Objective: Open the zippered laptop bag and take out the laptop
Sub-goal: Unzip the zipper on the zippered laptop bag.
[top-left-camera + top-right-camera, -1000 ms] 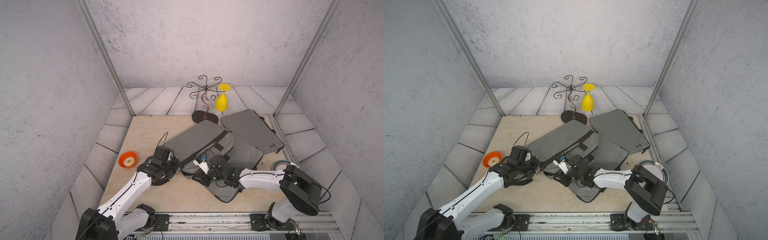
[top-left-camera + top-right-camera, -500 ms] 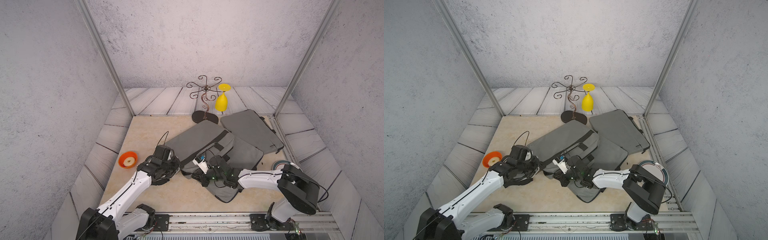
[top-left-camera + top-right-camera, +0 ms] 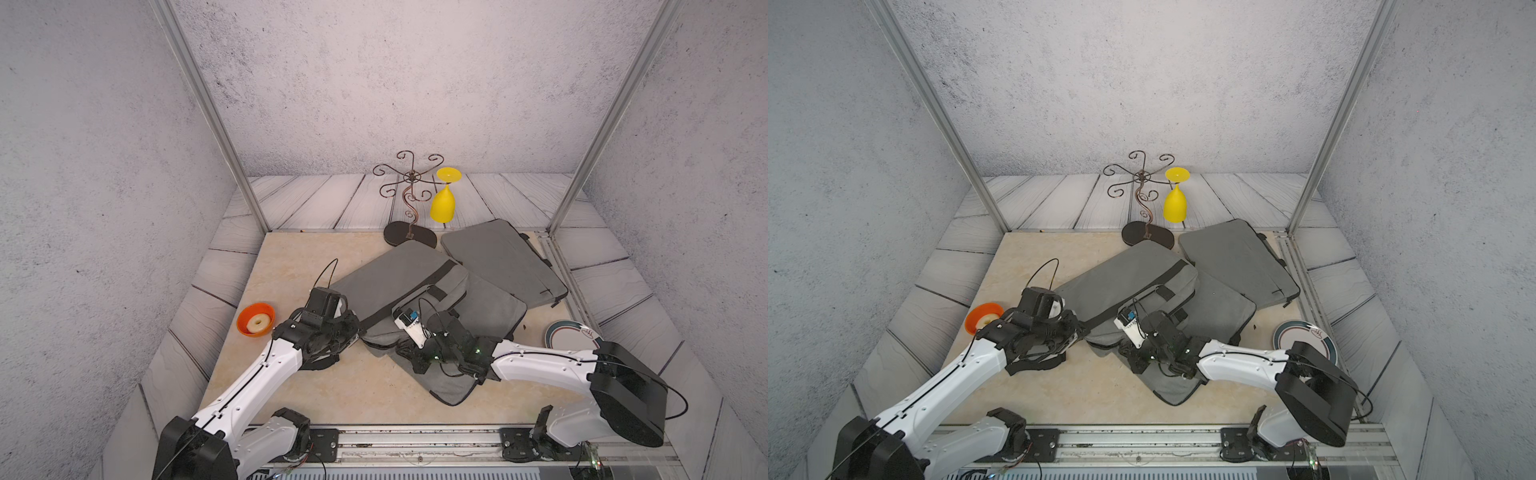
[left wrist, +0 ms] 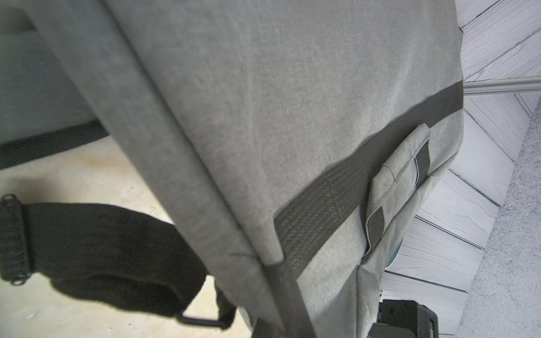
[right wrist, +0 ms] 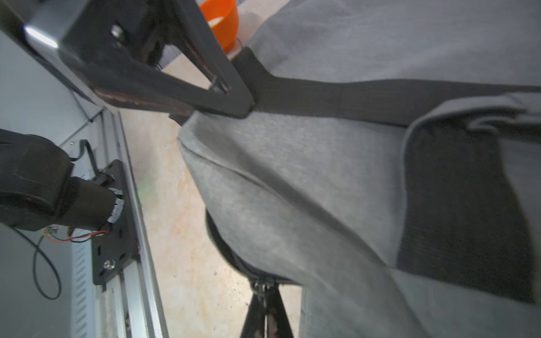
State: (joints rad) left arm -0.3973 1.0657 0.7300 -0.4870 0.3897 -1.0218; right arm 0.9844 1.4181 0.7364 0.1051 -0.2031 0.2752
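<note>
On the desk [image 3: 291,266], the bag [image 3: 399,274] lies with its long axis running from near left to far right. The left hand [image 3: 356,332] is clamped tight on its near-left corner; the right hand [image 5: 265,301], pinched on the zip pull [image 5: 261,285] at the near edge, looks set to draw it along that axis.

A laptop bag [image 3: 399,274] lies mid-table, partly atop a sleeve [image 3: 492,309], with a second bag [image 3: 498,257] behind at right, a stand [image 3: 409,237] behind, a bowl [image 3: 255,319] left, a plate [image 3: 559,332] right.
</note>
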